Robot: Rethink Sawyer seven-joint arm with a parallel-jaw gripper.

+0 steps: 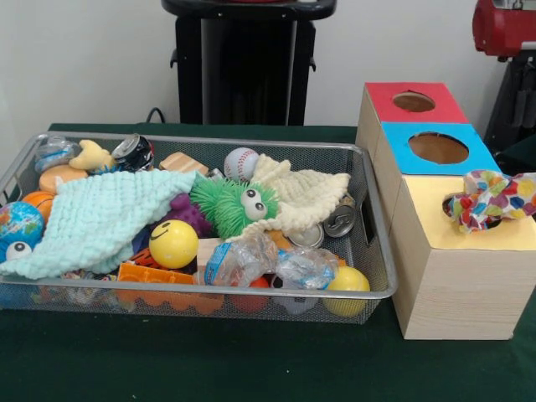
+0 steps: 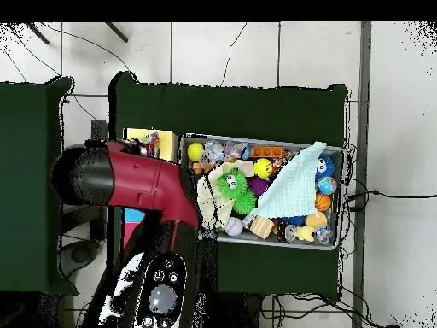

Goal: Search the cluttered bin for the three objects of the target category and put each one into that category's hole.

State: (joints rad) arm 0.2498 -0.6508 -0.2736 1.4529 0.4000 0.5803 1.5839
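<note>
The wire mesh bin point(image 1: 381, 251) sits on the green table, full of clutter, and also shows in the overhead view point(image 2: 335, 152). A mint knitted cloth point(image 1: 100, 218) and a cream knitted cloth point(image 1: 306, 193) lie on top of the pile. A cloth with coloured dots point(image 1: 490, 199) lies crumpled on the yellow top point(image 1: 435, 230) of the largest wooden box. It covers most of the hole point(image 1: 451, 207). The red arm point(image 2: 128, 179) hangs over the boxes in the overhead view. The gripper itself shows at the right edge of the front view.
The bin also holds a green fuzzy toy point(image 1: 230, 205), a yellow smiley ball point(image 1: 173, 243), a baseball point(image 1: 241, 163), a globe ball point(image 1: 18, 222), cans point(image 1: 134, 151) and crumpled plastic bottles point(image 1: 251, 261). The blue-topped box point(image 1: 481, 155) and red-topped box point(image 1: 381, 94) stand behind the yellow one.
</note>
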